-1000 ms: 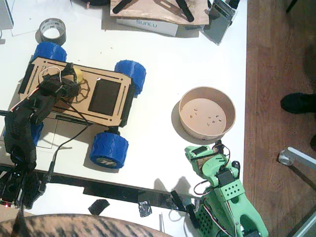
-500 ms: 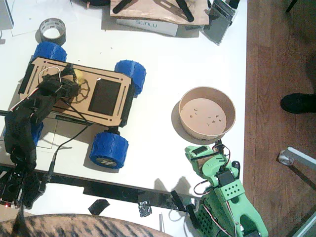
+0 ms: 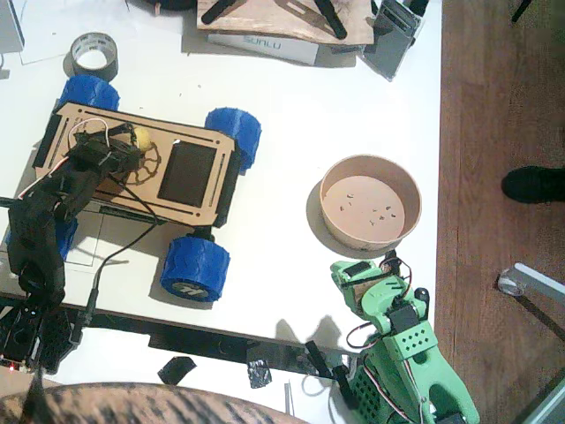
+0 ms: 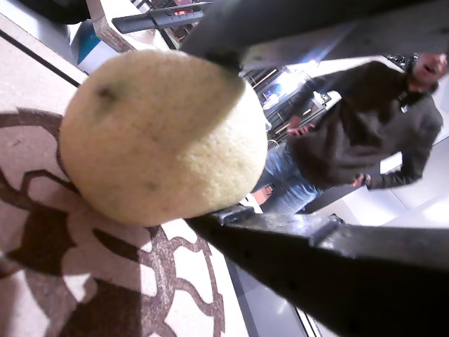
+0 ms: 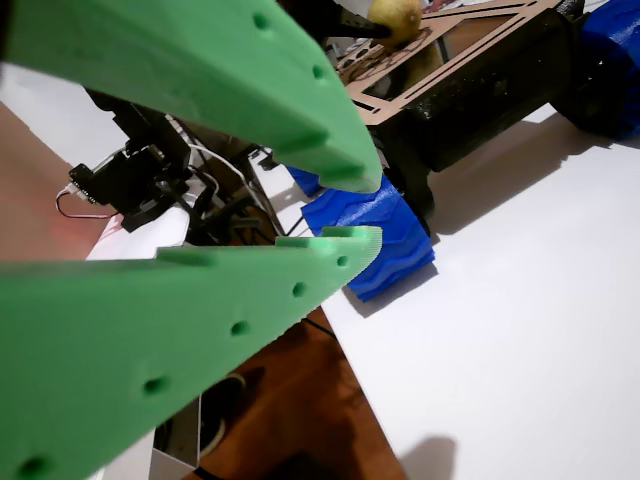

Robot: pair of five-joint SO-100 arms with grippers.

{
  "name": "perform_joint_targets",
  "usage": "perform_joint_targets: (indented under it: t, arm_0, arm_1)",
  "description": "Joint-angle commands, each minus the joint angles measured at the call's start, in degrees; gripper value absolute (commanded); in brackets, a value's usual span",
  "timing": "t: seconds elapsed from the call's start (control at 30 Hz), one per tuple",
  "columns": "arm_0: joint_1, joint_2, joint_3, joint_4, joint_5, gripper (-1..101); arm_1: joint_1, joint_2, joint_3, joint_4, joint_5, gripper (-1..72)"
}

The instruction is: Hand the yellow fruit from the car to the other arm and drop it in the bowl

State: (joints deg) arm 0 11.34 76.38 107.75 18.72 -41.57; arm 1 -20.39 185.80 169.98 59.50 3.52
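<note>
At the left of the fixed view the black left arm [image 3: 40, 221] reaches onto the car [image 3: 141, 163], its gripper [image 3: 124, 148] at the fruit [image 3: 140, 138] in the upper left. In a wrist view the fruit [image 4: 161, 137] rests on the engraved emblem [image 4: 105, 274], a dark jaw above and below it, both touching its skin. A person [image 4: 351, 133] stands behind. Right of centre sits the bowl [image 3: 369, 201]. At the lower right the green arm [image 3: 402, 353] rests, its gripper [image 5: 345, 205] narrowly parted, holding nothing.
</note>
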Motion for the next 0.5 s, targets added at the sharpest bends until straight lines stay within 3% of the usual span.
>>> perform_joint_targets:
  t: [0.0, 0.47]
  arm_0:
    - [0.5, 2.1, -2.6, 0.3, -0.4, 0]
    - [0.8, 41.0, -1.6, 27.9, -0.8, 0]
  arm_1:
    - [0.4, 0.4, -2.5, -0.2, 0.4, 0.0]
    - [0.8, 0.4, -3.1, -1.4, -1.8, 0.0]
